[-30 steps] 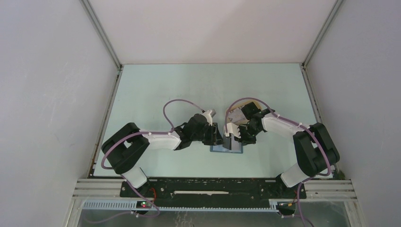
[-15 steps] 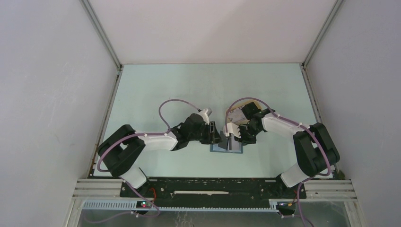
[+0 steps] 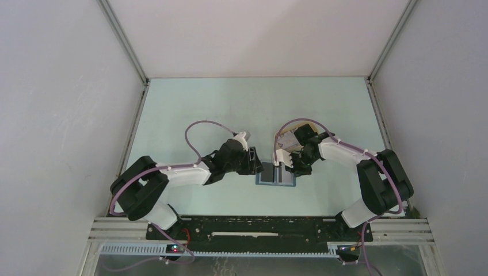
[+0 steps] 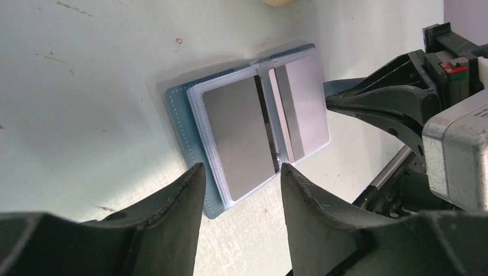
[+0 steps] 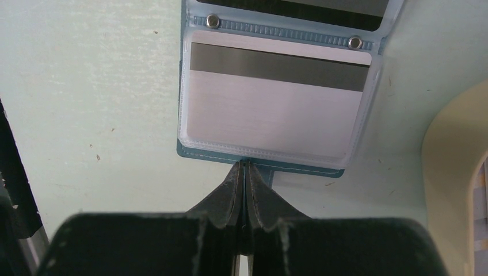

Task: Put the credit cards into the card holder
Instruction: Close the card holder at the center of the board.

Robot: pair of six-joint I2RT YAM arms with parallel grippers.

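We see the open card holder (image 3: 275, 179) lying flat just below the frame's centre, the left gripper (image 3: 260, 165) at its upper left corner, the right gripper (image 3: 283, 168) over its upper edge.

No readable text or number shows on the credit cards (image 4: 237, 135) or the card holder (image 4: 178, 115).

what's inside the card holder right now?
The card holder lies open: first card and second card, one per top clear sleeve. Sleeves stacked underneath are covered.
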